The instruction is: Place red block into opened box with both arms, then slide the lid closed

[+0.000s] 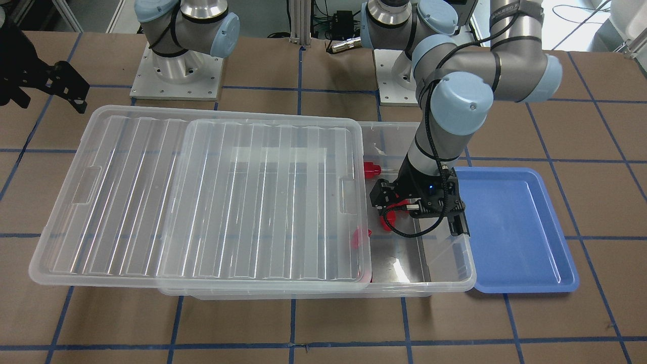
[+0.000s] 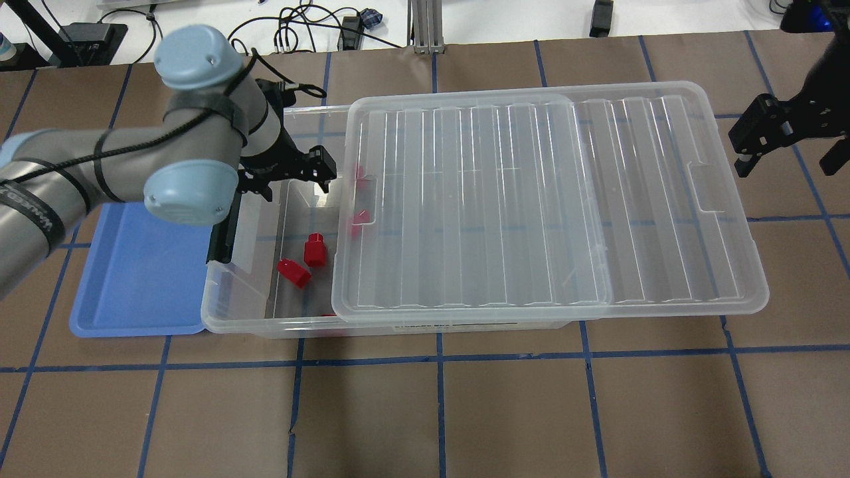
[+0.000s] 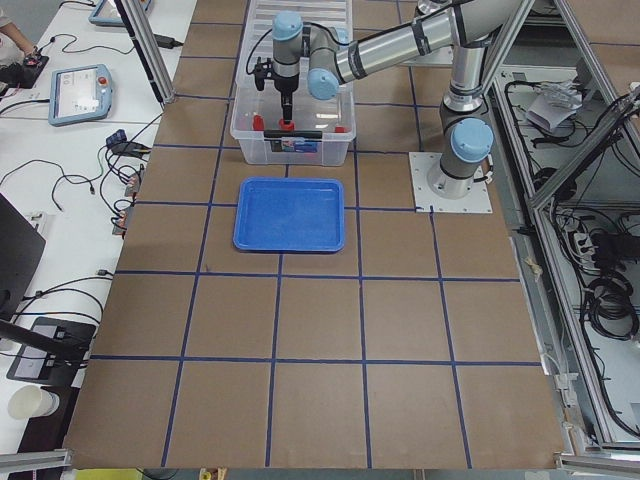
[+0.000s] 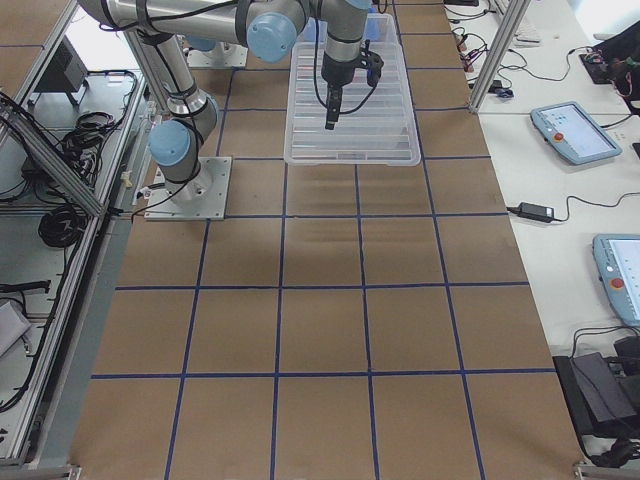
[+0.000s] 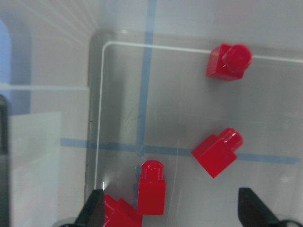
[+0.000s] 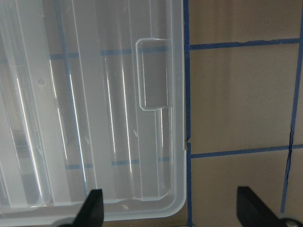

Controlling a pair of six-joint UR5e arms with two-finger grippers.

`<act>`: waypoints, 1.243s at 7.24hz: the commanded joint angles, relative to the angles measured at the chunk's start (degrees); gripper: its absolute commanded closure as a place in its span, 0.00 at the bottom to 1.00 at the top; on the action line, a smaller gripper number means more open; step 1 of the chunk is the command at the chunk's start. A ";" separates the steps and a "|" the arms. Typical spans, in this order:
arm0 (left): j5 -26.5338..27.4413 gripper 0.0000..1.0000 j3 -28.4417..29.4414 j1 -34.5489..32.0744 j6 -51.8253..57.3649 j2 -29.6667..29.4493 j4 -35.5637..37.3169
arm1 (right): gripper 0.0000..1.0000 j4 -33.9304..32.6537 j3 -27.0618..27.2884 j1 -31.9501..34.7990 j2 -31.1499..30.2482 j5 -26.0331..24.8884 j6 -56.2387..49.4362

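Observation:
The clear box lies across the table with its left end uncovered. The ribbed lid covers the rest and overhangs the box's right end. Two red blocks lie on the bare box floor, and more show through the lid. My left gripper hangs open over the uncovered end, holding nothing. In the left wrist view its fingers straddle a red block lying on the floor below. My right gripper is open beside the lid's overhanging end, apart from it.
A blue tray with nothing in it lies against the box's left end. A black latch bar sits on that end of the box. Brown table with blue tape lines stretches along the front.

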 commanded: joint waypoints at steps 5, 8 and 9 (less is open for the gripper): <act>0.37 0.00 15.28 1.27 0.04 10.75 -23.59 | 0.00 -7.91 0.18 -6.37 8.32 -0.44 -8.70; 0.55 0.00 15.55 1.89 0.12 10.77 -24.29 | 0.00 -14.38 1.40 -9.91 12.54 -0.43 -12.70; 0.46 0.00 15.55 1.81 0.04 10.59 -24.11 | 0.00 -16.94 3.50 -9.91 13.17 -0.26 -12.27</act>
